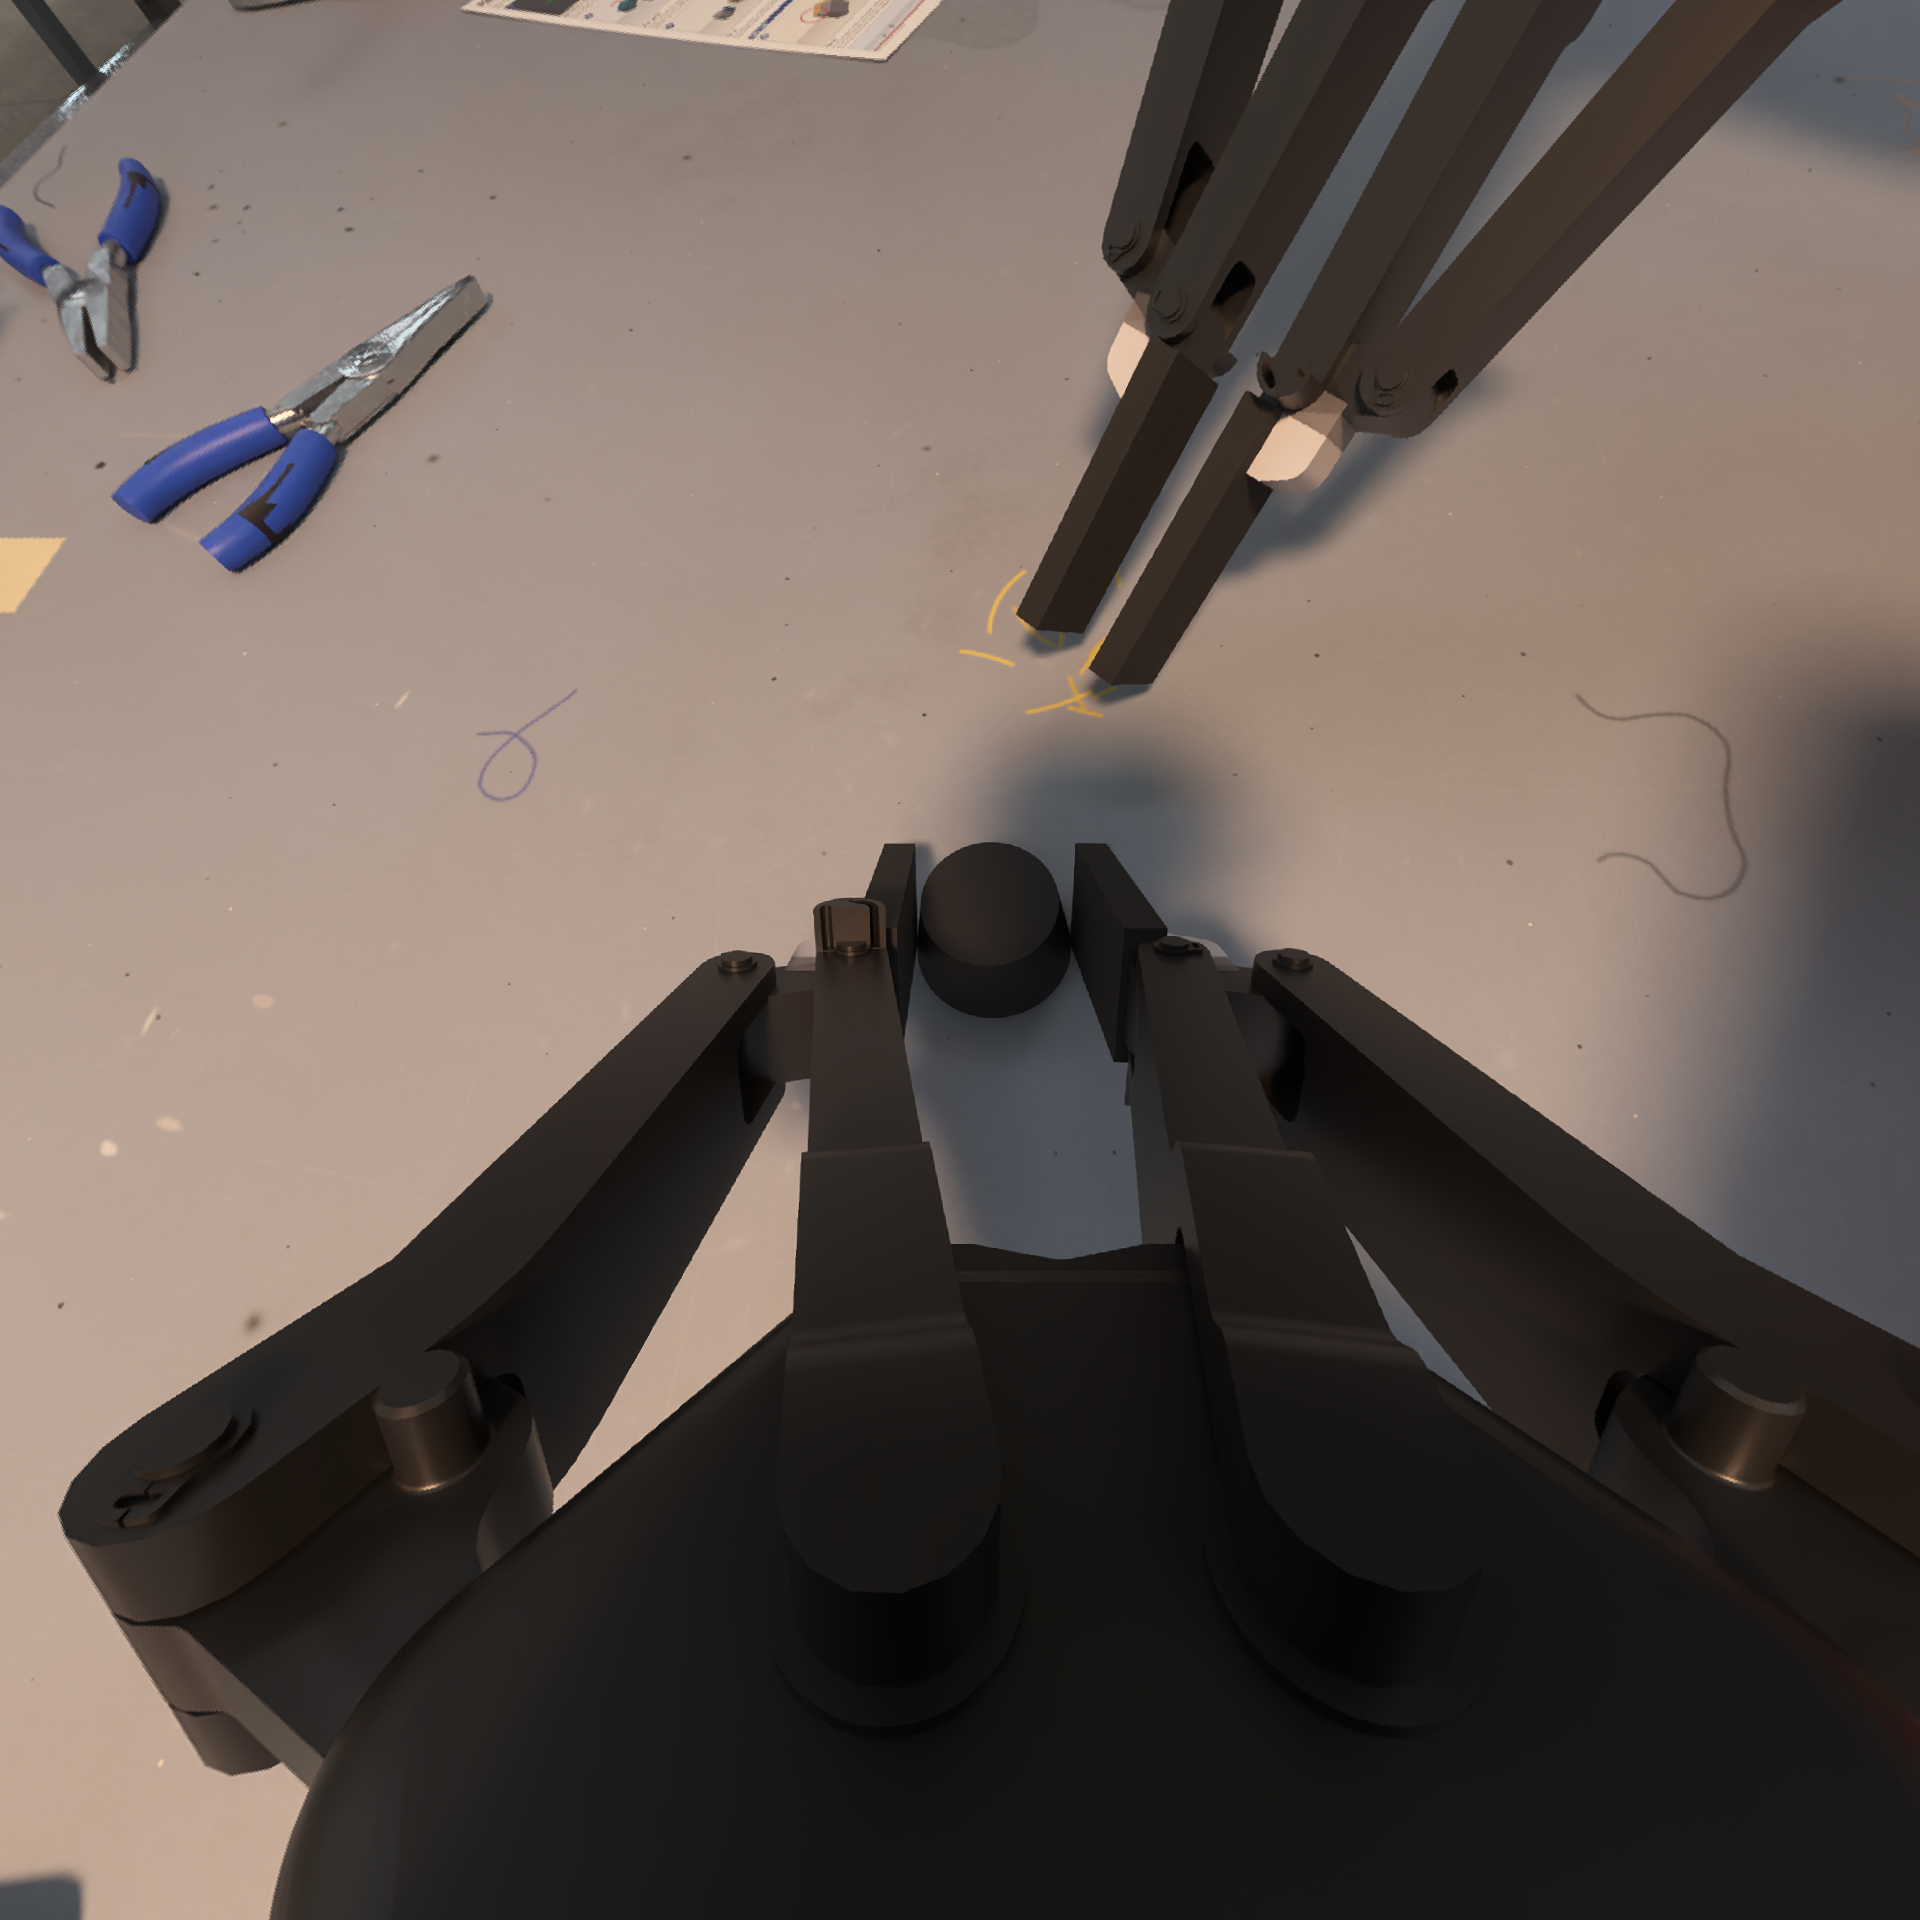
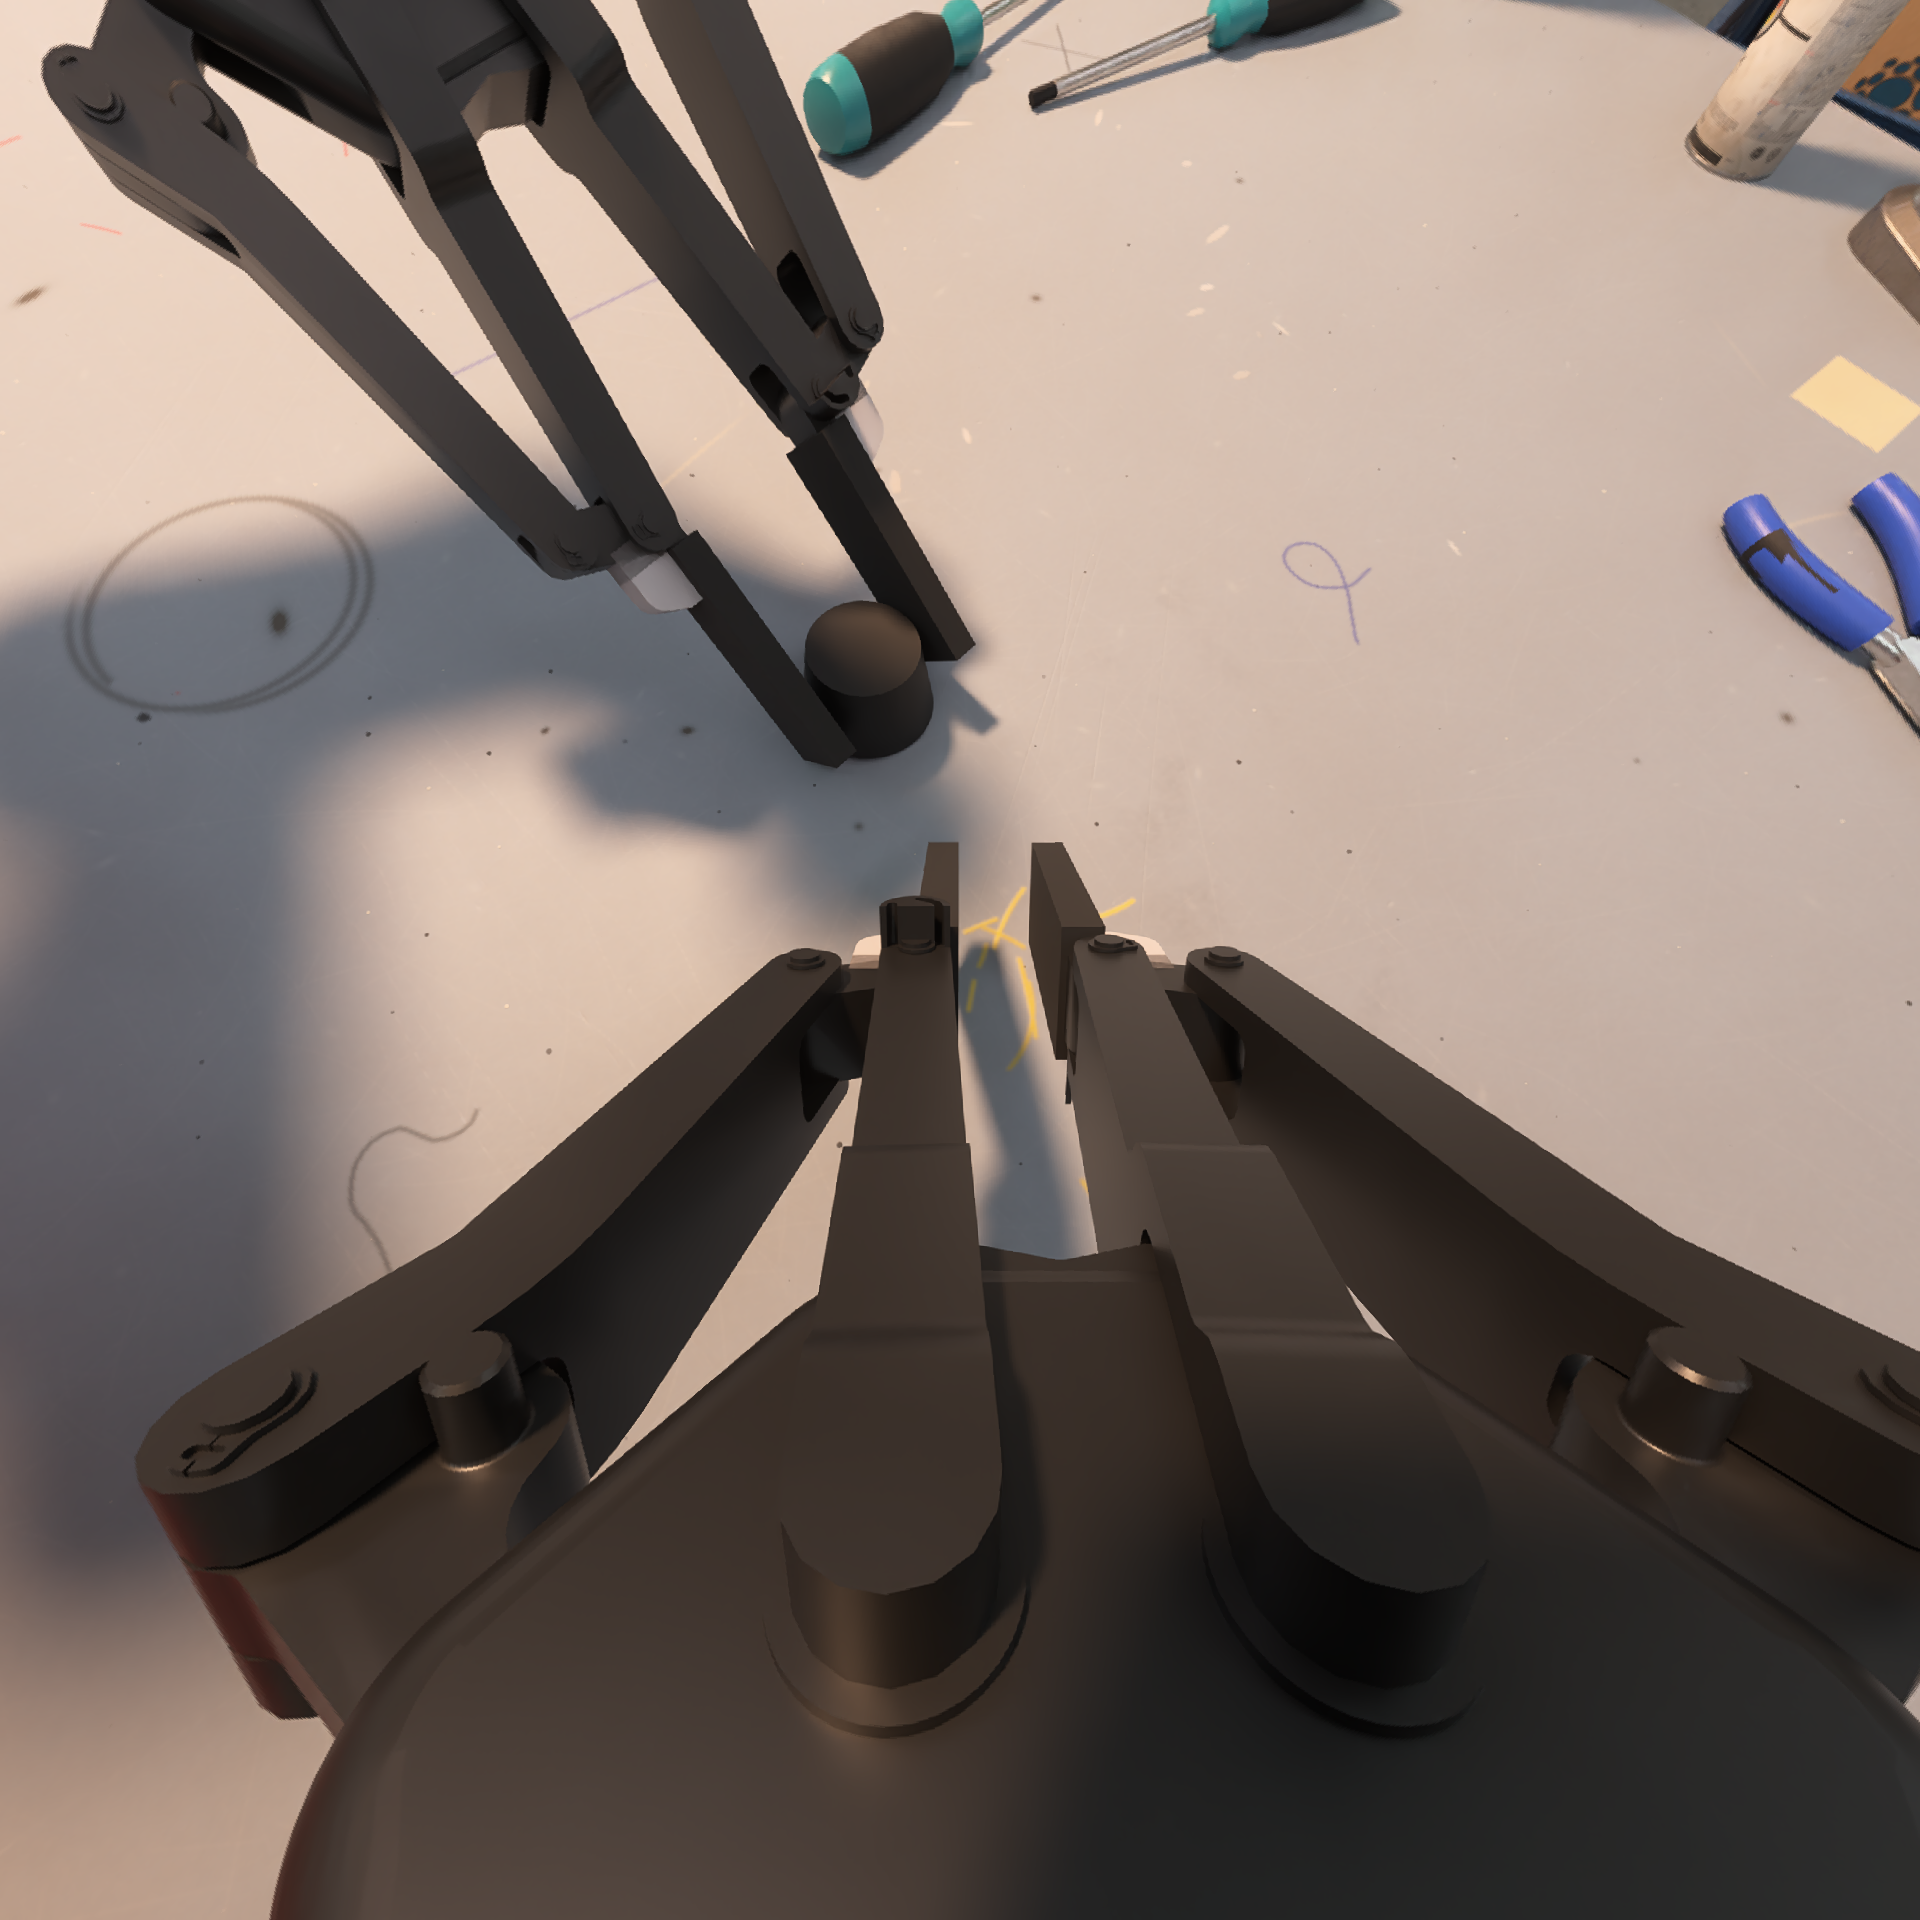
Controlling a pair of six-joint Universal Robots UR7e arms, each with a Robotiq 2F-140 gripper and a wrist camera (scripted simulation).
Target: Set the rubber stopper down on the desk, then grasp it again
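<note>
The black rubber stopper stands upright on the grey desk, narrow end up. My left gripper straddles it with a finger pressed against each side, fingertips down at the desk surface. The right wrist view shows the same hold: the stopper sits between the left gripper's two fingers. My right gripper is nearly closed with a narrow gap and holds nothing. It hovers just over yellow scribbles on the desk, a short way from the stopper. It also shows in the left wrist view.
Two blue-handled pliers lie at the left, and a printed sheet at the far edge. Two teal-and-black screwdrivers, a pale can and a metal object lie beyond the grippers.
</note>
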